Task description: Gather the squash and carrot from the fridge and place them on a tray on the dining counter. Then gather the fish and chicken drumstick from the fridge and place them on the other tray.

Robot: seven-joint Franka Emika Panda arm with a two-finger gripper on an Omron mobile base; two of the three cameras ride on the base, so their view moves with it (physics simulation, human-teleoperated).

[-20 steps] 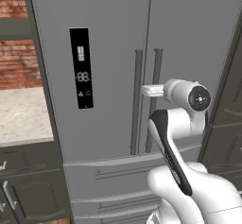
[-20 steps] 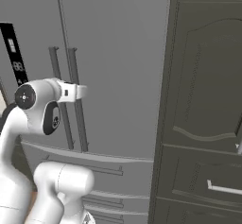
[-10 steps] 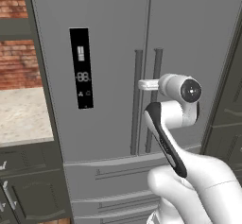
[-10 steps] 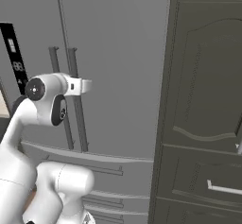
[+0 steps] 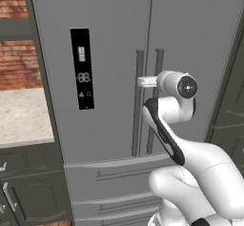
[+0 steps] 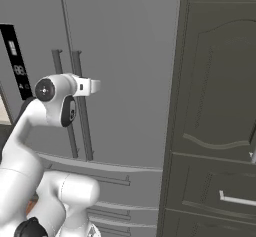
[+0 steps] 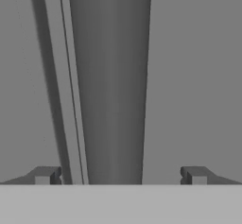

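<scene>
1. the gripper is spread wide, its fingertips low in the hand view, nothing gripped between them.
2. a door handle runs up mid-frame between them.
3. the fridge stands shut, centre of the left base view.

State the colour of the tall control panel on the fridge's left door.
Black with pale readouts, the tall control panel shows best in the left base view.

The fridge is standing left of the cabinet. Its two door handles are running side by side at the centre, above the drawers. The gripper is sitting before one handle.
</scene>
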